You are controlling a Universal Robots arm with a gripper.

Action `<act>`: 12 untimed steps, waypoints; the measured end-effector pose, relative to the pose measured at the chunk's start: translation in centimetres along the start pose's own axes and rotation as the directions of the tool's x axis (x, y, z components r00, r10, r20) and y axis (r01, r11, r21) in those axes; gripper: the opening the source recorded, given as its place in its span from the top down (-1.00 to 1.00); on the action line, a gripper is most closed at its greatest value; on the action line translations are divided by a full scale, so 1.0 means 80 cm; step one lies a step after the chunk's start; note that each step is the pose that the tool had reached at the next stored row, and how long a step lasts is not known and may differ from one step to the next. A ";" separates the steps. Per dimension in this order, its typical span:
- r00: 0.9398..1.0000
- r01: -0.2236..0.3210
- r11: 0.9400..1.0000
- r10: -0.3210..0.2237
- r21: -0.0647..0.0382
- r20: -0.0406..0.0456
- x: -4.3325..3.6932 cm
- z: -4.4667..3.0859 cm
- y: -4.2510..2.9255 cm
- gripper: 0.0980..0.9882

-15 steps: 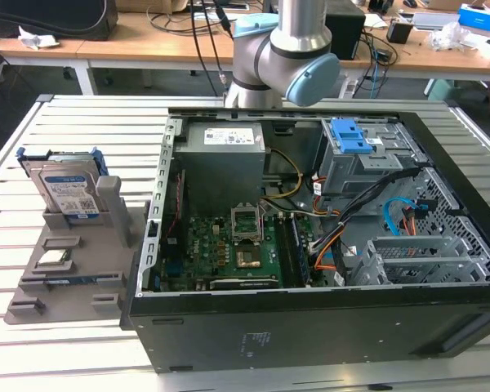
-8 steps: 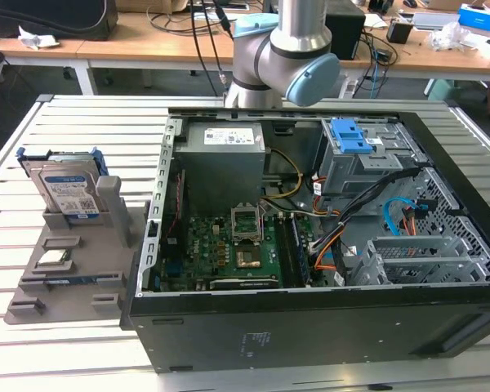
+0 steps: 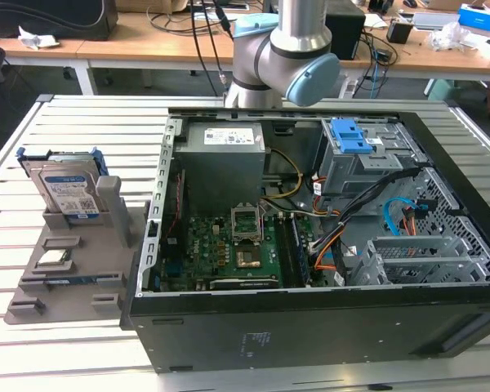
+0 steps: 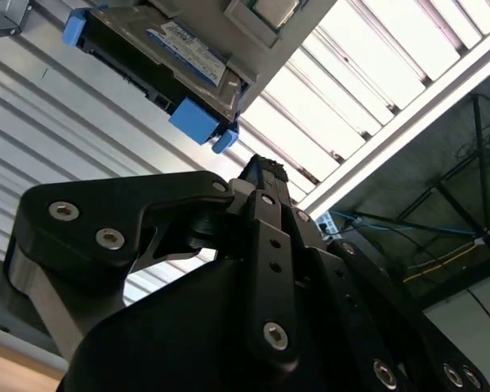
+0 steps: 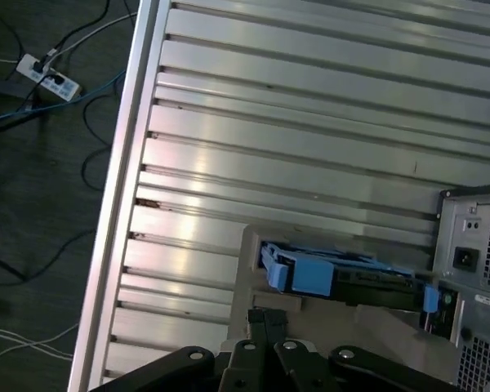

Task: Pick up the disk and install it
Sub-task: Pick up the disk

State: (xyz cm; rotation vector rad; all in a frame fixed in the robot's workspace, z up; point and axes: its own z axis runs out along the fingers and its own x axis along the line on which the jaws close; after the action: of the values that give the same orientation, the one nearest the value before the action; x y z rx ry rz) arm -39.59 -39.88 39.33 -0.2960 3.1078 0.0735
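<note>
Pickup step, approach phase, I'd judge: gripper (image 5: 267, 320) is hovering w/ jaws closed, gripping nothing. Disk (image 3: 65, 189) is standing upright in grey holder (image 3: 113, 204), at 9 o'clock of PC case (image 3: 310, 327) in exterior view. Grasping is probably needing jaws opened & squared to its blue bracket.

A table (image 3: 73, 122) of silver metal slats fills the middle of the room, and its bars throw back bright reflections in both wrist views. In the first wrist view the slats run on ahead of the jaws of the gripper (image 5: 267, 322) to the table's edge rail. Past that edge, well apart from the jaws, lies a dark floor (image 5: 33, 212) with loose cables (image 5: 88, 159) and a white power strip (image 5: 47, 75). In the exterior view, wooden desks (image 3: 147, 47) on white legs stand behind the table, littered with wires and crumpled paper (image 3: 34, 37).
</note>
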 end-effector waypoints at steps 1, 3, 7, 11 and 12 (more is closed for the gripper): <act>1.000 0.011 1.000 -0.011 0.000 0.000 0.000 0.0000 0.0000 0.98; 0.999 0.047 0.999 -0.047 -0.001 -0.002 0.000 0.0000 0.0000 0.98; 0.990 0.137 0.991 -0.137 -0.004 -0.006 0.000 0.0000 0.0000 0.98; 0.981 0.196 0.981 -0.196 -0.005 -0.008 0.000 0.0000 0.0000 0.98; 0.979 0.205 0.979 -0.205 -0.006 -0.009 0.000 0.0000 0.0000 0.98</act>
State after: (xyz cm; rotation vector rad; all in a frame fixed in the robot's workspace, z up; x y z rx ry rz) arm -39.59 -39.88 39.33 -0.6158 3.0655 0.0763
